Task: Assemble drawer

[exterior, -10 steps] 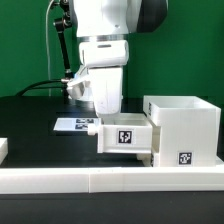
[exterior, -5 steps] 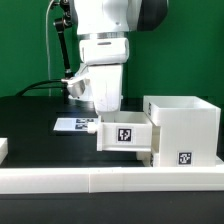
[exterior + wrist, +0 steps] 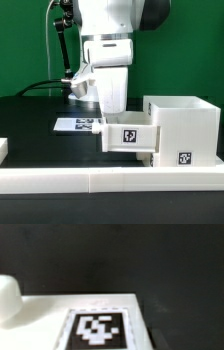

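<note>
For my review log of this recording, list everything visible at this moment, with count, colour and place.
housing: one, white open cube with a black-and-white tag, on the table at the exterior view's right.
tray: one, white with a tag on its face, partly inside the housing, sticking out toward the exterior view's left; also seen close up in the wrist view.
marker board: one, white and flat with tags, on the table behind the tray.
border wall: white, low, along the front edge.
table: black top.
backdrop: green, behind everything.
cable: black, behind the arm.
arm: one, white and black, above the tray.
gripper: at the tray's outer end; fingers hidden, state unclear.
</note>
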Motion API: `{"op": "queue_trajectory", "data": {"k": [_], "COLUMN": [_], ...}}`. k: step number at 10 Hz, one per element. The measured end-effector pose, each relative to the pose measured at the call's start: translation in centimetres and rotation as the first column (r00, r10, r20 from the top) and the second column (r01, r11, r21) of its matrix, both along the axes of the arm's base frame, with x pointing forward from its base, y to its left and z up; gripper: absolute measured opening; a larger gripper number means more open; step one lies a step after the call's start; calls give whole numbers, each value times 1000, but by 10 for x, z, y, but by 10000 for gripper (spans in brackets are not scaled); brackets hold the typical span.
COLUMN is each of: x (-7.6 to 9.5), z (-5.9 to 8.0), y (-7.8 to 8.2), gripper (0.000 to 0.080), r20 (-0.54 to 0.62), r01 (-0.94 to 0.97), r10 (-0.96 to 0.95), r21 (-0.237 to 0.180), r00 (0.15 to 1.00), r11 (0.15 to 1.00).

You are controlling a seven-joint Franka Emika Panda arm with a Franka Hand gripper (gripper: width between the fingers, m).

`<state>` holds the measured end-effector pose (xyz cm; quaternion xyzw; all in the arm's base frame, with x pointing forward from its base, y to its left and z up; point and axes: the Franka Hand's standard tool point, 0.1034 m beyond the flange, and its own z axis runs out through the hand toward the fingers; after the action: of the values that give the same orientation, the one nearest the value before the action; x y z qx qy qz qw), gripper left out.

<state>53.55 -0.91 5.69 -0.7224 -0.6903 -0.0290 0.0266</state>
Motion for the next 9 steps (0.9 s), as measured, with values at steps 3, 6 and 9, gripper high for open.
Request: {"op": "queue_trajectory", "data": {"k": [3, 6, 9], "x": [-1, 2, 3], "z": [-2, -2, -3], "y": [1, 3, 7], "gripper": [42, 42, 42], "r20": [-4, -2, -2], "r01": [-1, -2, 4], "r10": [1, 2, -4], "r21": [1, 4, 7], "r00": [1000, 1000, 1000], "r11": [1000, 1000, 1000]}}
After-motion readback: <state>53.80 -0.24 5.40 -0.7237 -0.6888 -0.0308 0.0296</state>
